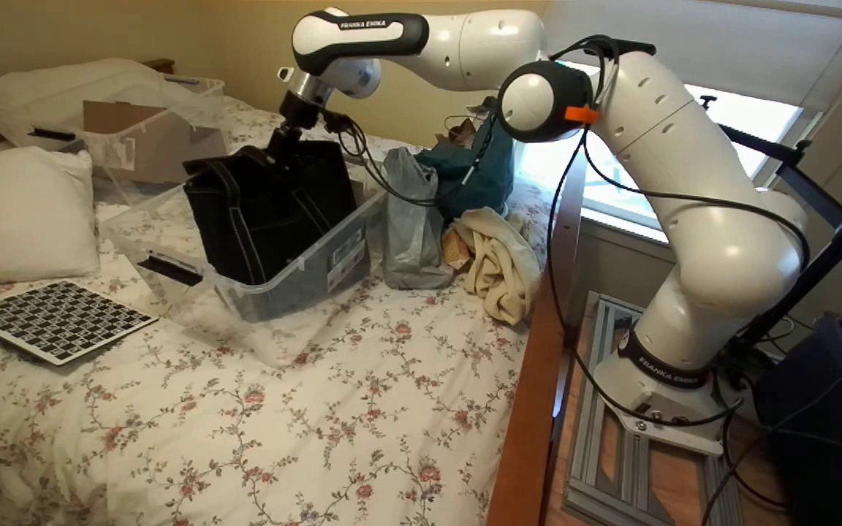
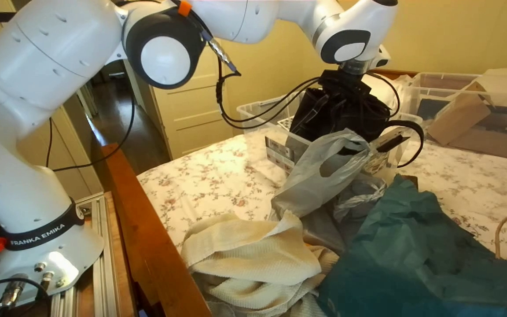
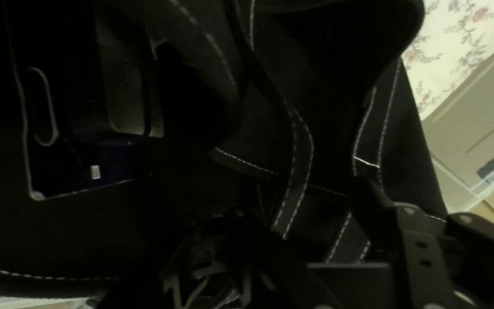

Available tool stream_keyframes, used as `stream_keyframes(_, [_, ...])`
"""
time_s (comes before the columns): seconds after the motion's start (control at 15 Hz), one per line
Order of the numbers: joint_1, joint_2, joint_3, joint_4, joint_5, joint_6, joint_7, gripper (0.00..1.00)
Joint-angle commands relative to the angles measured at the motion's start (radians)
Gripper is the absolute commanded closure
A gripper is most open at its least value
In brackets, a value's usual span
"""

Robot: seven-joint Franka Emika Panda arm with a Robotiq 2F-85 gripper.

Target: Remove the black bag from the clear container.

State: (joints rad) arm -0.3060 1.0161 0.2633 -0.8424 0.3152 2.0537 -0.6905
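The black bag stands in the clear container and rises well above its rim. In an exterior view the bag is partly behind a grey plastic bag, and the container's rim shows beside it. My gripper points down at the bag's top, fingers among the dark fabric. In the wrist view the fingers of my gripper stand apart, with stitched strap and fabric of the bag between and beyond them. The picture is dark there; I cannot tell whether the fingers touch the fabric.
A grey plastic bag, teal cloth and cream cloth lie beside the container. A checkered board and a pillow lie on its other side. Another clear bin holds brown cardboard. A wooden bed rail borders the bed.
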Motion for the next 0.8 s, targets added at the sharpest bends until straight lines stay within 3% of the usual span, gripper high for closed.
stream_keyframes(0.0, [0.044,0.038,-0.047,0.053,-0.056,-0.046,0.054,0.07])
stream_keyframes(0.13, [0.033,0.052,-0.018,0.063,-0.026,-0.114,0.018,0.43])
stream_keyframes(0.27, [0.010,0.065,0.024,0.080,0.019,-0.159,-0.024,0.39])
stream_keyframes(0.73, [-0.054,0.083,0.103,0.098,0.106,-0.207,-0.068,0.88])
